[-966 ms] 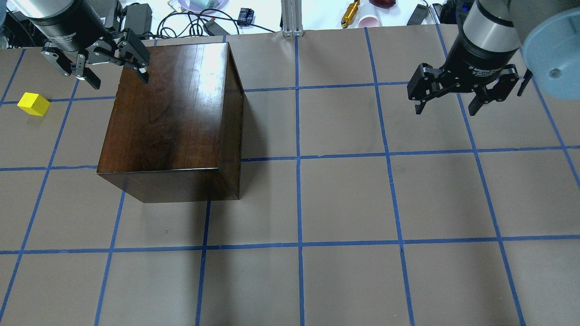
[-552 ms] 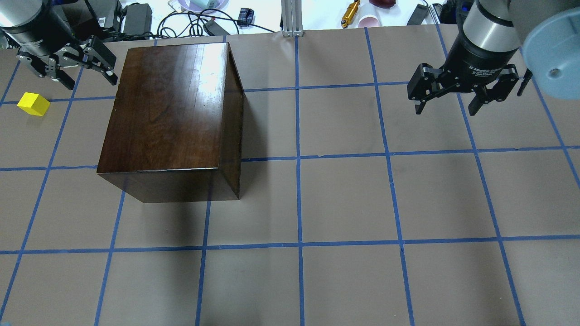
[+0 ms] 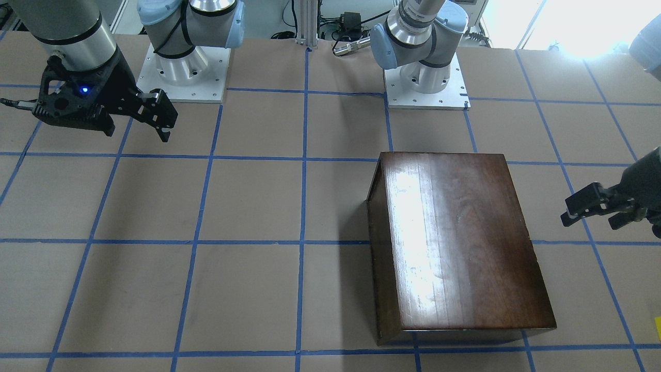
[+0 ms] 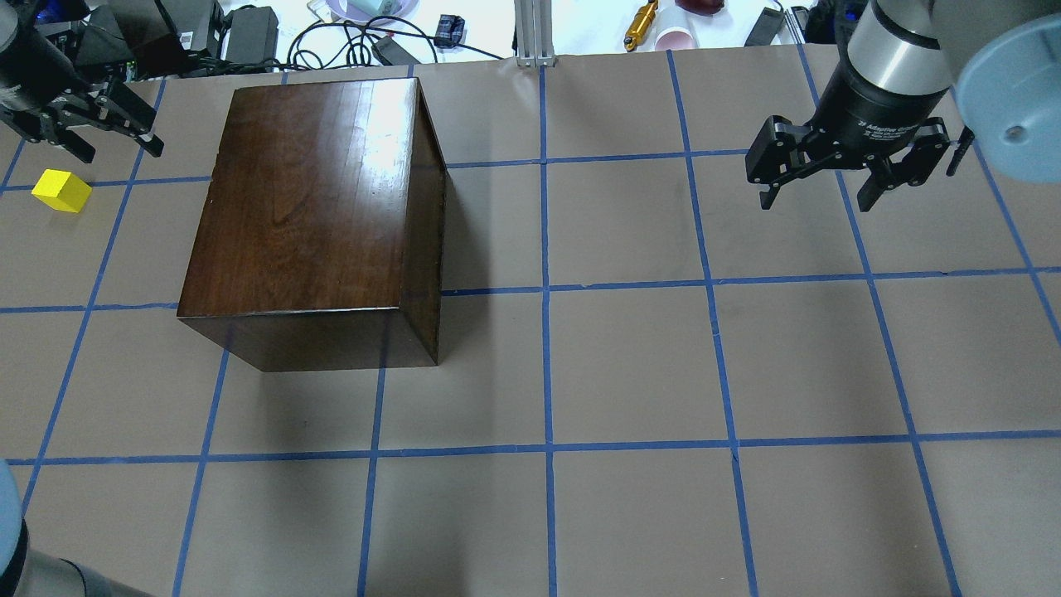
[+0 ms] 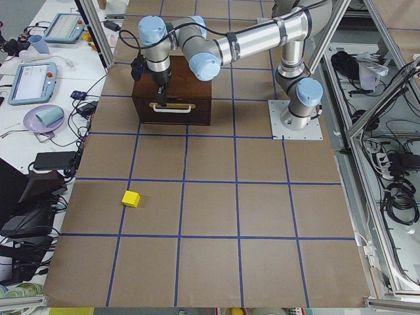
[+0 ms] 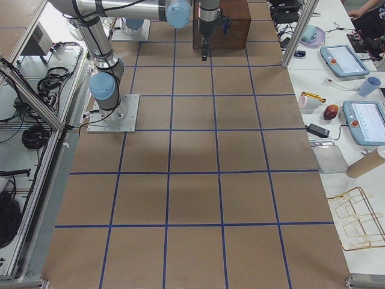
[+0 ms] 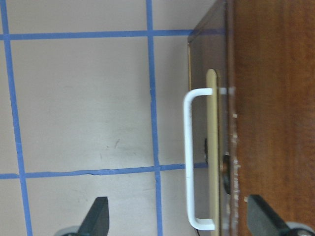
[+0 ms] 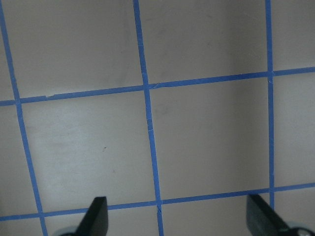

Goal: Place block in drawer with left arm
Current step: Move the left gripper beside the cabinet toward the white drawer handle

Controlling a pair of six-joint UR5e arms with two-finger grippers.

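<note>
The yellow block (image 4: 61, 190) lies on the table left of the dark brown box (image 4: 315, 207); it also shows in the exterior left view (image 5: 131, 198). The drawer (image 5: 172, 109) is shut, its front with a white handle (image 7: 187, 147) facing the table's left end. My left gripper (image 4: 116, 149) is open and empty. It hangs off the box's left side, short of the block, and faces the handle from a distance. My right gripper (image 4: 816, 203) is open and empty over bare table at the far right.
Cables, power bricks, cups and a gold tool (image 4: 640, 25) lie beyond the table's far edge. The arm bases (image 3: 423, 77) stand on the robot's side. Blue tape lines grid the brown table top.
My left gripper has moved left from above the box's far left corner to beyond its left side. The right arm, box and block have not moved.
</note>
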